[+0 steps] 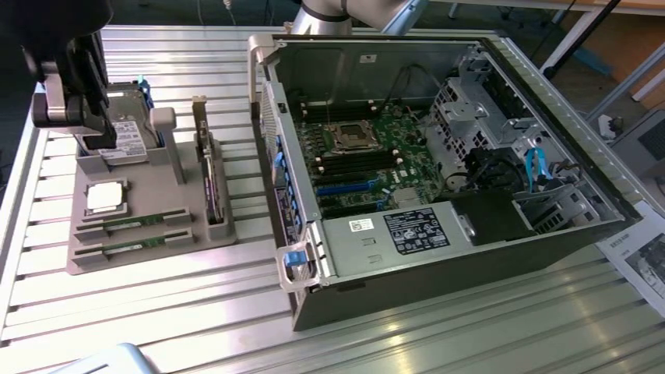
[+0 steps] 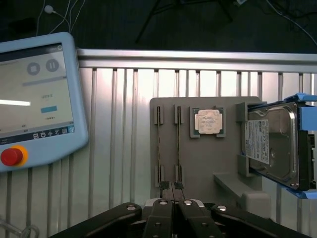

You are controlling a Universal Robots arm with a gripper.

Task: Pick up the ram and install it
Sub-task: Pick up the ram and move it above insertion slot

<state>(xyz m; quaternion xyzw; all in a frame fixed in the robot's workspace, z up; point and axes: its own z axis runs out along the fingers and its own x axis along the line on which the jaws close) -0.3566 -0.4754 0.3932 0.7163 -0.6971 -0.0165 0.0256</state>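
Two thin green ram sticks stand on edge in slots of a grey holder tray (image 1: 156, 187) at the exterior view's left: one ram (image 1: 132, 223) and its twin (image 1: 132, 248) beside it. In the wrist view they run as narrow lines, ram (image 2: 159, 144) and twin (image 2: 178, 144). My gripper (image 1: 83, 125) hangs high above the tray's ram end, away from the hard drive, well clear of both sticks. Its fingers (image 2: 166, 208) meet in the wrist view, shut with nothing between them. The open computer case (image 1: 540, 234) lies alongside, with the motherboard's black memory slots (image 1: 353, 161) exposed.
On the tray also sit a square silver processor (image 2: 208, 121), a hard drive (image 2: 270, 148) in a blue bracket and a dark expansion card (image 1: 213, 183) on edge. A teach pendant (image 2: 34, 99) lies on the ribbed metal table (image 1: 156, 312).
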